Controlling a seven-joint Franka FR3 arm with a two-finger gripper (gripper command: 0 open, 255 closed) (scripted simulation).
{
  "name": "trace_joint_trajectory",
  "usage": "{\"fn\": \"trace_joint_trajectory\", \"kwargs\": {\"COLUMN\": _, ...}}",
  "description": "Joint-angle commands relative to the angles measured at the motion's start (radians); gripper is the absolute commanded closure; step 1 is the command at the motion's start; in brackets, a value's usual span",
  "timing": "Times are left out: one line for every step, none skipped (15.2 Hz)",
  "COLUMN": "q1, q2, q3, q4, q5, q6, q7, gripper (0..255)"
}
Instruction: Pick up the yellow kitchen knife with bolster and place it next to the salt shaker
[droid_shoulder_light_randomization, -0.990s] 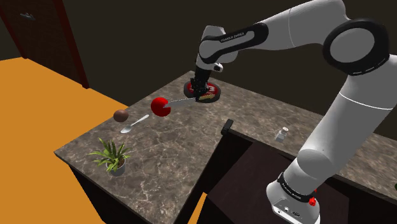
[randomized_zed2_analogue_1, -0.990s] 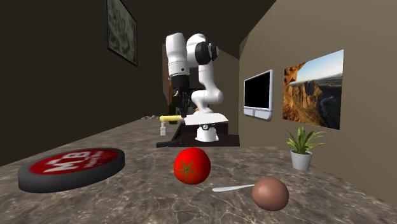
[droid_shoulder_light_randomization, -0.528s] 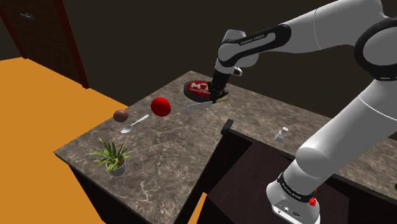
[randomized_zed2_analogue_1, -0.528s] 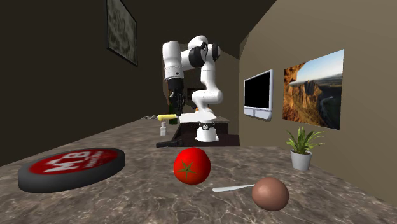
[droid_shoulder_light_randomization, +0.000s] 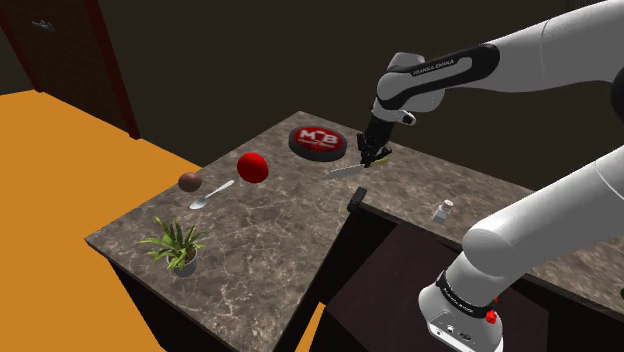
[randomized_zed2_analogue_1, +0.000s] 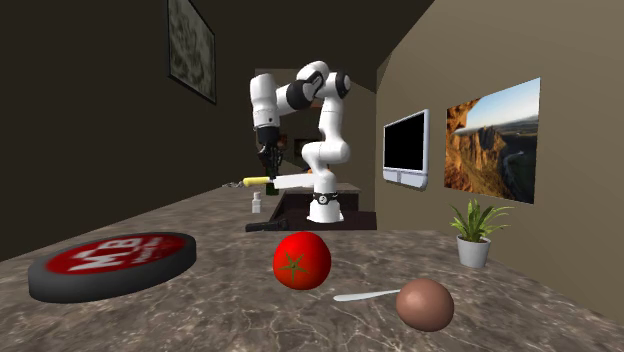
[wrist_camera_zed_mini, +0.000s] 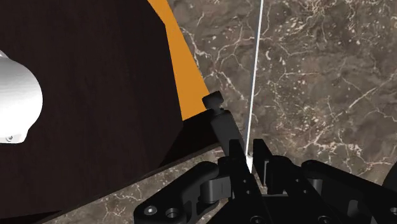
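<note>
1. The gripper (droid_shoulder_light_randomization: 368, 158) clasps the yellow-handled knife (droid_shoulder_light_randomization: 340, 169) above the marble counter (droid_shoulder_light_randomization: 270, 230).
2. The salt shaker (droid_shoulder_light_randomization: 441, 211) stands at the gripper's 4 o'clock in the shoulder view. Swing the long blade carelessly and you risk toppling it.

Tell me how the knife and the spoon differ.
The knife is clasped by the gripper above the counter; the spoon lies on it, beside the brown ball. The knife has a yellow handle; the spoon is pale throughout. Both are slim, long utensils.
</note>
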Motion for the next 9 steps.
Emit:
{"fn": "trace_joint_trajectory", "kwargs": {"q1": -0.021, "q2": -0.049, "q3": -0.031, "q4": -0.047, "q5": -0.012, "q6": -0.008, "q7": -0.045, "gripper": 255}}
{"fn": "trace_joint_trajectory", "kwargs": {"q1": -0.032, "q2": -0.072, "q3": -0.046, "q4": -0.067, "q5": -0.019, "q6": -0.014, "q7": -0.066, "gripper": 255}}
{"fn": "trace_joint_trajectory", "kwargs": {"q1": -0.044, "q2": -0.095, "q3": -0.062, "q4": -0.086, "q5": -0.028, "q6": -0.020, "q7": -0.086, "gripper": 255}}
{"fn": "trace_joint_trajectory", "kwargs": {"q1": -0.056, "q2": -0.117, "q3": -0.078, "q4": -0.104, "q5": -0.038, "q6": -0.027, "q7": -0.107, "gripper": 255}}
{"fn": "trace_joint_trajectory", "kwargs": {"q1": -0.069, "q2": -0.138, "q3": -0.094, "q4": -0.121, "q5": -0.049, "q6": -0.033, "q7": -0.128, "gripper": 255}}
{"fn": "trace_joint_trajectory", "kwargs": {"q1": -0.082, "q2": -0.158, "q3": -0.111, "q4": -0.137, "q5": -0.060, "q6": -0.041, "q7": -0.149, "gripper": 255}}
{"fn": "trace_joint_trajectory", "kwargs": {"q1": -0.096, "q2": -0.177, "q3": -0.128, "q4": -0.151, "q5": -0.072, "q6": -0.048, "q7": -0.170, "gripper": 255}}
{"fn": "trace_joint_trajectory", "kwargs": {"q1": -0.111, "q2": -0.196, "q3": -0.145, "q4": -0.164, "q5": -0.086, "q6": -0.055, "q7": -0.192, "gripper": 255}}
{"fn": "trace_joint_trajectory", "kwargs": {"q1": -0.126, "q2": -0.213, "q3": -0.162, "q4": -0.176, "q5": -0.099, "q6": -0.063, "q7": -0.213, "gripper": 255}}
